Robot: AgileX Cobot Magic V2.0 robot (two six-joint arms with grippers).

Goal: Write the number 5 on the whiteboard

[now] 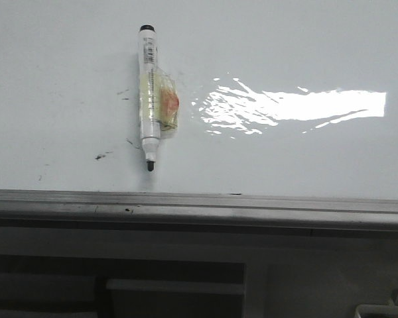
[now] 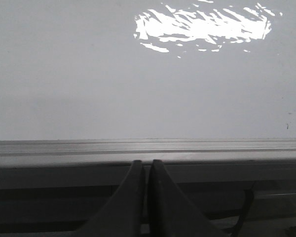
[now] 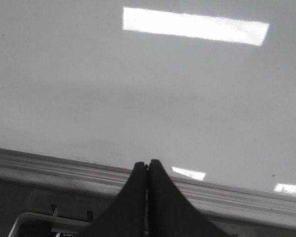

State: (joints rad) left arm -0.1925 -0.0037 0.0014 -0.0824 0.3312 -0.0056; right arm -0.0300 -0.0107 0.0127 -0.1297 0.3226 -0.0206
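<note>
The whiteboard (image 1: 285,53) is glossy white with glare and a grey metal edge rail (image 1: 199,205) along its near side. A white marker (image 1: 148,96) with a black tip lies on it, tip toward the rail, with yellowish tape round its barrel. No number 5 shows; only faint black smudges (image 1: 103,156) lie beside the marker. My left gripper (image 2: 144,163) is shut and empty, just short of the rail (image 2: 148,147). My right gripper (image 3: 147,163) is shut and empty, its tips over the rail (image 3: 64,170). Neither gripper shows in the front view.
A bright glare patch (image 1: 292,107) lies on the board to the right of the marker. Below the rail in the front view is a dark shelf or frame (image 1: 172,285). A white slotted part (image 3: 44,222) shows below the rail in the right wrist view.
</note>
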